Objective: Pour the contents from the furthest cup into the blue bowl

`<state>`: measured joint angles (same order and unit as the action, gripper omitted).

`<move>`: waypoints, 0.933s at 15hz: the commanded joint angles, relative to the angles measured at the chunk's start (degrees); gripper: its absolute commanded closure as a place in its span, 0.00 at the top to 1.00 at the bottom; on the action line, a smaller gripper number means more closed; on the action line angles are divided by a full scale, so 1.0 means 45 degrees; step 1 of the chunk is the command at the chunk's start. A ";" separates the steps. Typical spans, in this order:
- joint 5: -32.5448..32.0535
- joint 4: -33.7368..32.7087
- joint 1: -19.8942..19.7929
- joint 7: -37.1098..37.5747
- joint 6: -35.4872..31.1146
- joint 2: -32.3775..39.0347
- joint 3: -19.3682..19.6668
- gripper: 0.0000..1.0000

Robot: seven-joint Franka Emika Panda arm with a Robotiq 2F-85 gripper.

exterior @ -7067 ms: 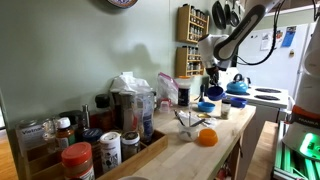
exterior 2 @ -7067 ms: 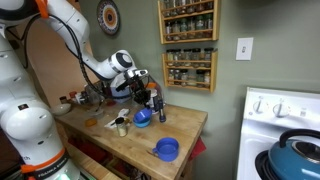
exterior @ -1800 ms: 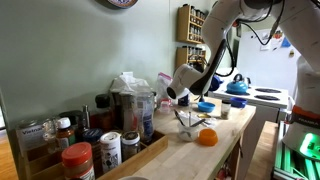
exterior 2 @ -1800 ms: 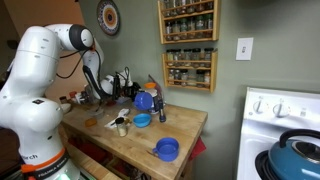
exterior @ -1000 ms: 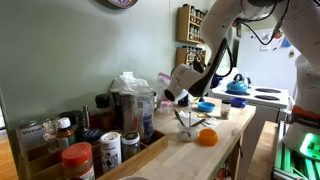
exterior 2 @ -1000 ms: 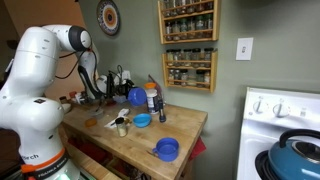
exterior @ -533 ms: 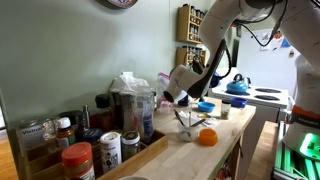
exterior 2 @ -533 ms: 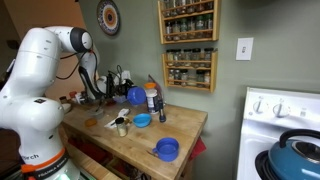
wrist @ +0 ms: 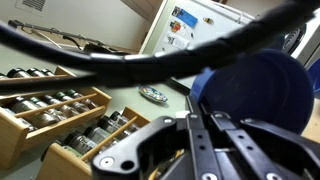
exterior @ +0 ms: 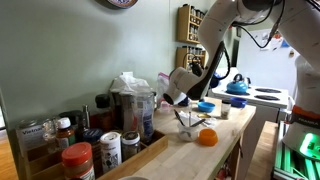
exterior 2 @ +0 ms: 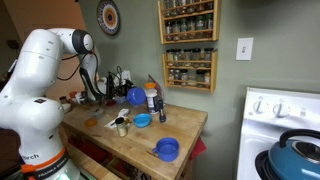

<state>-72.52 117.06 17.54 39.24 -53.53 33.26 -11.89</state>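
Blue cup [exterior 2: 135,96] is up off the bench [exterior 2: 185,128], my hand [wrist: 203,125] clamped on it. Blue bowl [exterior 2: 142,121] sits on the bench almost directly under the cup. Step looks like the pour. To do it well: get the lip over the bowl's middle, drop low, roll the wrist slowly. Don't aim at the second blue dish [exterior 2: 167,149] nearer the bench edge. Can't see the cup's contents. Wrist view is mostly cup and black cable [wrist: 150,65], no bowl in it.
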 commanded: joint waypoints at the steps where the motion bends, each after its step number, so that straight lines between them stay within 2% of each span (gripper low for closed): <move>1: 0.0007 -0.0285 0.0098 0.0053 0.0450 0.0353 -0.0050 0.01; 9: -0.0190 -0.0448 0.0253 -0.0142 0.1368 0.1027 -0.0003 0.01; 14: -0.0188 -0.0528 0.0521 -0.0243 0.1335 0.1128 0.0169 0.01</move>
<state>-72.80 115.88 18.63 39.16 -48.84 37.12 -11.84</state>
